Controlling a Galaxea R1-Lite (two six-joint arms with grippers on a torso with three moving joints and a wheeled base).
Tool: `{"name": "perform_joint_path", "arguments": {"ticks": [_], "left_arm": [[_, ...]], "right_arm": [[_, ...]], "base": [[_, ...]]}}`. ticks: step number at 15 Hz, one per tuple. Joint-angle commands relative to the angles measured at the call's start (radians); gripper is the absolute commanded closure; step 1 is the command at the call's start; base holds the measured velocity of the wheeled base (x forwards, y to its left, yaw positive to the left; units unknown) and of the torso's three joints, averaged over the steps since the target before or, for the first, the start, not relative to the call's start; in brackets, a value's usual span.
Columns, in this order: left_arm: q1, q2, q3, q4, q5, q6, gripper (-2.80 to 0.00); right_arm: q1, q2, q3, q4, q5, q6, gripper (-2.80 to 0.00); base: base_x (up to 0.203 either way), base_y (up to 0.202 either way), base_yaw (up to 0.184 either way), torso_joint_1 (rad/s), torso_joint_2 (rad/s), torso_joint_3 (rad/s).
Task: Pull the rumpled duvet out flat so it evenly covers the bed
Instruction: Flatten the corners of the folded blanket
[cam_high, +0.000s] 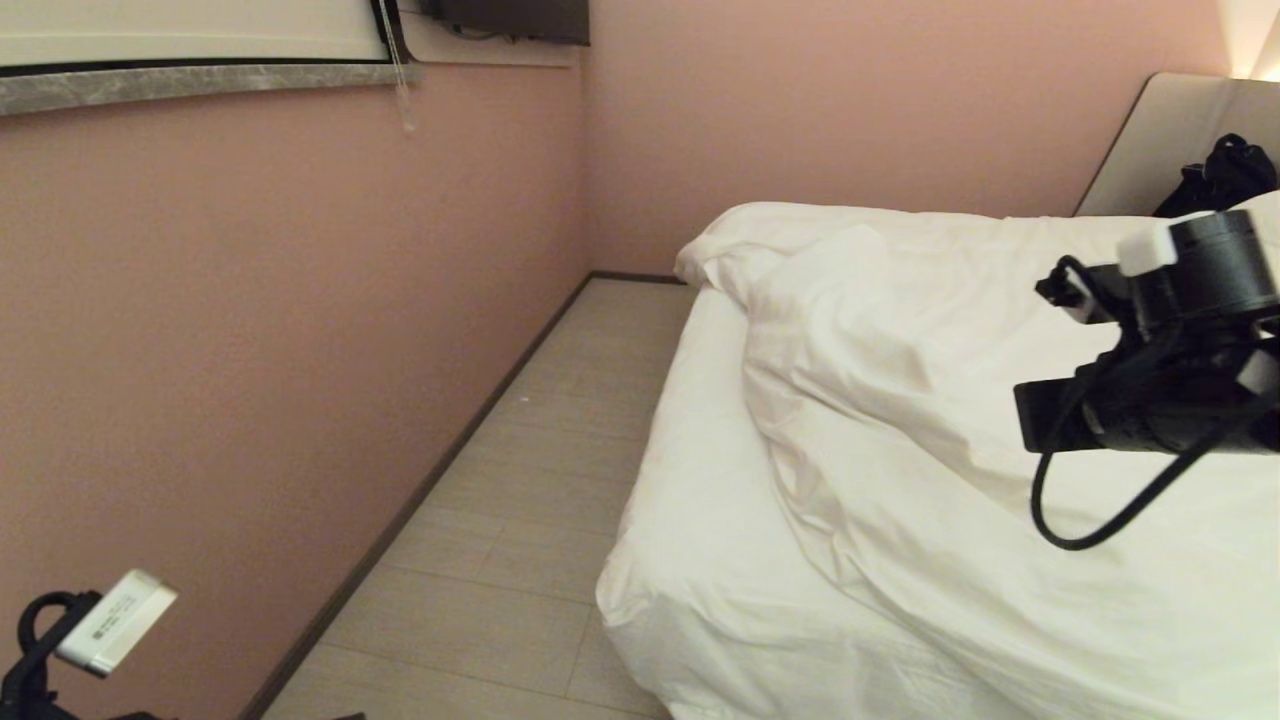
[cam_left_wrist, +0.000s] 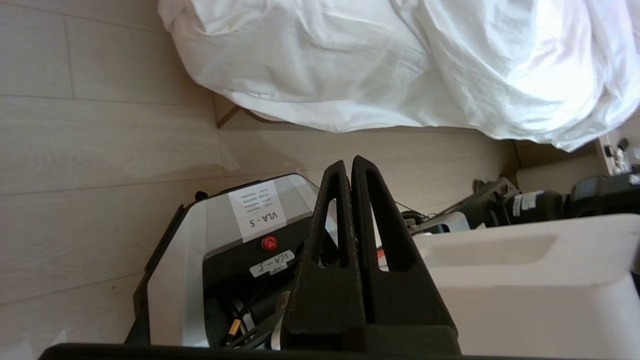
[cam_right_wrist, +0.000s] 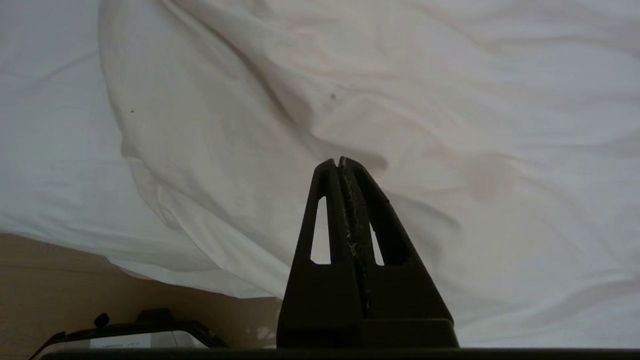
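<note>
Duvet, thick puffy white quilt, lies bunched in folds toward the middle of the wide low white-sheeted bed; we note bare sheet along the bed's near side edge, beside the pale wood-plank floor. A pink wall runs along the far side of that floor strip. Our right gripper, black and wedge-fingered, hovers over the creased duvet, fingers pressed together and empty. Our left gripper hangs low over our grey-and-black base, likewise closed on nothing.
</note>
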Motion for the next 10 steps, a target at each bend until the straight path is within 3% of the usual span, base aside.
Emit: {"name": "perform_joint_path", "arguments": {"ticks": [1, 6, 10], "left_arm": [[0.0, -0.01, 0.001, 0.0, -0.006, -0.003, 0.0], [0.0, -0.031, 0.003, 0.017, -0.006, -0.003, 0.0], [0.0, -0.043, 0.001, 0.018, -0.006, -0.003, 0.0]], "right_arm": [[0.03, 0.147, -0.031, -0.048, -0.027, 0.039, 0.0], [0.142, 0.298, -0.165, -0.079, -0.029, 0.07, 0.0], [0.193, 0.424, -0.303, 0.004, -0.022, 0.133, 0.0]], "base": [[0.0, 0.0, 0.0, 0.0, 0.0, 0.0], [0.0, 0.0, 0.0, 0.0, 0.0, 0.0], [0.0, 0.0, 0.0, 0.0, 0.0, 0.0]]}}
